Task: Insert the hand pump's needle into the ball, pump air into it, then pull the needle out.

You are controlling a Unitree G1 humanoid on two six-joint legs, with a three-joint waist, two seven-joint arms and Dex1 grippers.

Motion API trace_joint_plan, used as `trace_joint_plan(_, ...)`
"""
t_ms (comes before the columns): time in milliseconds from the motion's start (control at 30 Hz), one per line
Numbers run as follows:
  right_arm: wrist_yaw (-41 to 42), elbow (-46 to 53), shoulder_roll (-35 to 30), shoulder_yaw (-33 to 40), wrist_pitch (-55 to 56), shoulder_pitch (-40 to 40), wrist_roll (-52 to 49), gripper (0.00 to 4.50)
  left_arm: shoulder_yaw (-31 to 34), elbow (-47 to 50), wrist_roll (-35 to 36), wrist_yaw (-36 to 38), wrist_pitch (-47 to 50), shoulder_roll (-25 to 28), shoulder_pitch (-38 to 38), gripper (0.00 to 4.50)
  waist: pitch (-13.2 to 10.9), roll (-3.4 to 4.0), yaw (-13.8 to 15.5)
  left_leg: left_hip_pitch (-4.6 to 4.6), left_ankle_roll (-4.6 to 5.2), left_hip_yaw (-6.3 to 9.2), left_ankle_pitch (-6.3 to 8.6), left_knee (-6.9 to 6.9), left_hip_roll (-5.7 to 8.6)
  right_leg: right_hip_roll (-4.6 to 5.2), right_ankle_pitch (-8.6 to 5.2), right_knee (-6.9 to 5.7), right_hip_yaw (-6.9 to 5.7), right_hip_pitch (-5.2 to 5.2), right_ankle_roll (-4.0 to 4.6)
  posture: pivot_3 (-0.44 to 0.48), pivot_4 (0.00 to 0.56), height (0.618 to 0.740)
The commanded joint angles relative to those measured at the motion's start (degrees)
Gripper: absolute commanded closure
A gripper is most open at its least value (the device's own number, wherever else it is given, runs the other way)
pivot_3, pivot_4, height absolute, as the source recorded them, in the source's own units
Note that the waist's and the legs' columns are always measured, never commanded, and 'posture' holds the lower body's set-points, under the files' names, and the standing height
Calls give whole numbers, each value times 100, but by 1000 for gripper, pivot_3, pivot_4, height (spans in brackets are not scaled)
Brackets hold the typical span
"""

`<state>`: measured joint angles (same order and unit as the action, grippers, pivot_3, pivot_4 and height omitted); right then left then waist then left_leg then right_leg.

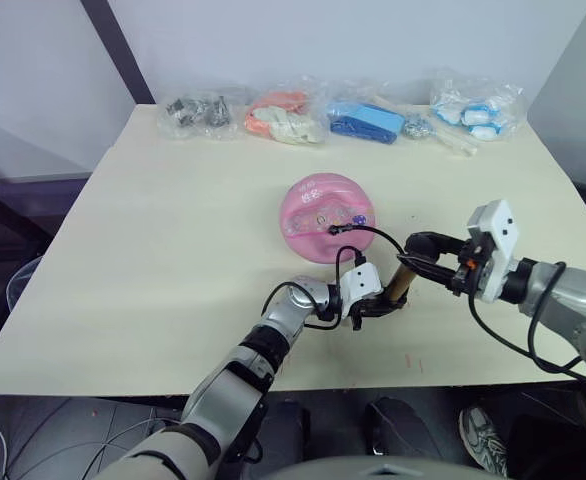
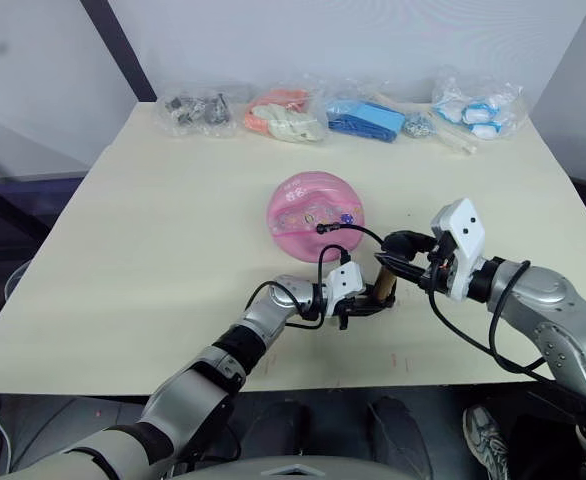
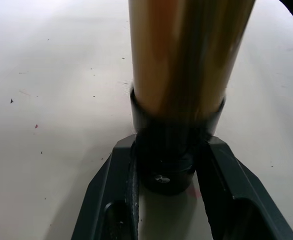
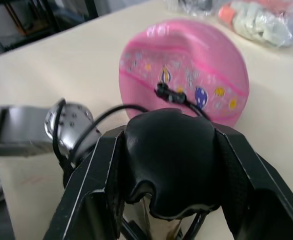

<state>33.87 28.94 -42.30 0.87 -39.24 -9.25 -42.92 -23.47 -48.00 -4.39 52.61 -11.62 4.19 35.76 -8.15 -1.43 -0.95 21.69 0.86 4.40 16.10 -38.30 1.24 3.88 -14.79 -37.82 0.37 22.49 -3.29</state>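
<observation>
The pink ball (image 1: 327,215) lies dented at the table's middle, with cartoon prints on its side (image 4: 186,80). A thin black hose (image 1: 373,232) runs from the ball to the hand pump (image 1: 403,280). The small black needle fitting (image 4: 167,93) sits against the ball's surface; the needle itself is hidden. My left gripper (image 1: 381,303) is shut on the pump's lower black cap (image 3: 169,160), below its gold barrel (image 3: 186,55). My right gripper (image 1: 428,257) is shut on the pump's black handle (image 4: 169,155) at the upper end.
Several clear bags line the table's far edge: dark parts (image 1: 198,112), an orange-white item (image 1: 285,117), a blue item (image 1: 366,121) and blue-white items (image 1: 476,108). The table's front edge (image 1: 393,375) runs just below my arms.
</observation>
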Motion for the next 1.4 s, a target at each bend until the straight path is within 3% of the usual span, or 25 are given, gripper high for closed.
trace_joint_plan(33,179,-183,85,-340,-92,224,249,2540,-41,-396,-259,-34,205,200,-164,3371,1,-1,-1,-1,0,0,0,0,0,0,0,0,1,0,0,0,150,740)
trace_joint_plan(633,58,114,-175,1465,-826,-1162,-1280,2540,-50,-475,-284,-32,154,154,-184,3371,-10,7,1,8,0,1,0,0,1,1,0,0,1,8,1,0,150,740)
trace_joint_plan(1400,-146,-79,-625,1951,-771,-1916,-1863,2540,-95,-550,-324,25,77,162,-184,3371,-13,12,-2,9,0,-1,0,0,1,3,0,-1,4,10,1,0,150,740)
